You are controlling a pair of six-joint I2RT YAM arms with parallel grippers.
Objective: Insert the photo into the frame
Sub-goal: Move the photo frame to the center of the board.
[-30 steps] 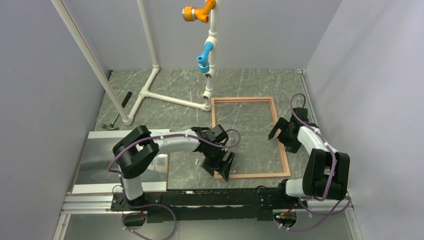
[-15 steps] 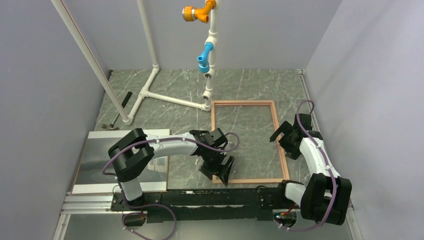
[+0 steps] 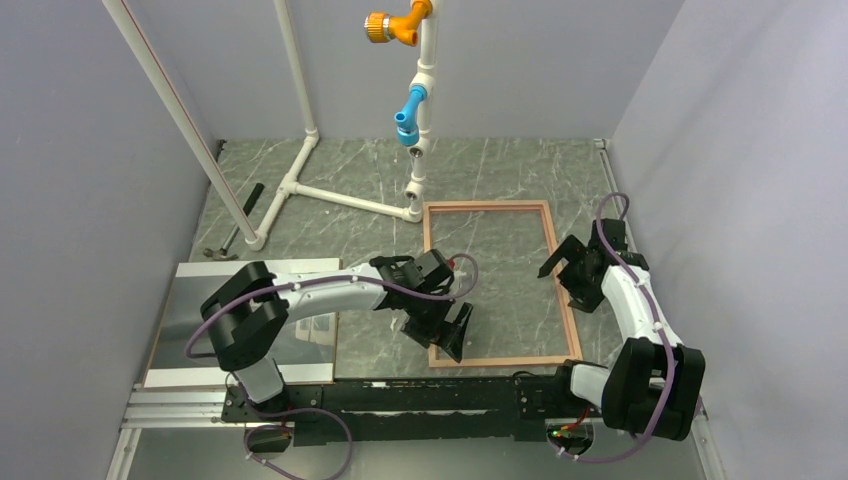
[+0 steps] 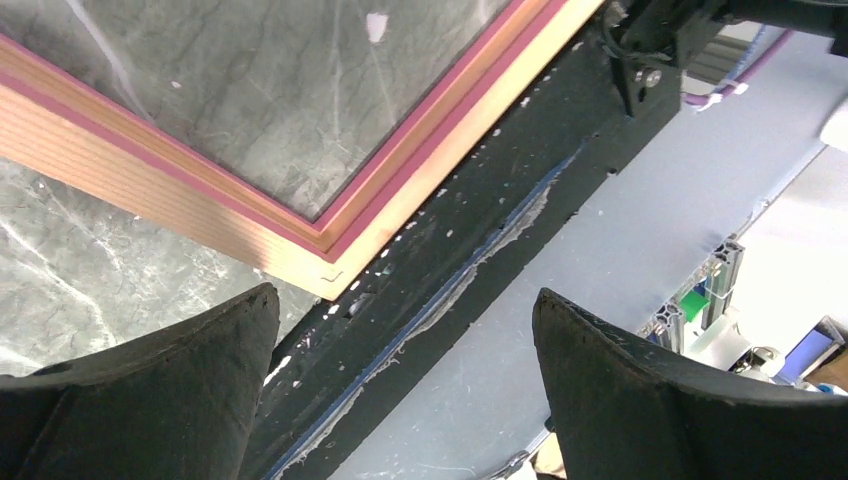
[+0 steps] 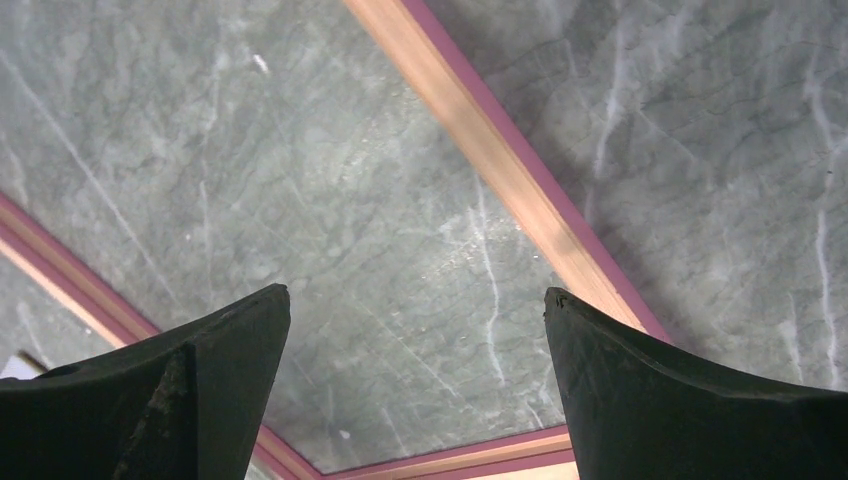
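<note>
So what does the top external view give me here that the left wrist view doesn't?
Only top external: the whole frame, the photo lying at the near left, the white pipe stand, and the right gripper open over the frame's right rail. Only left wrist: the frame's near-left corner joint close up, tan wood with a pink inner lip. Both: the left gripper open above that corner, holding nothing, and the frame lying flat on the table.

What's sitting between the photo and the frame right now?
Top view: only bare tabletop between photo and frame, the left arm stretched across above it.
</note>
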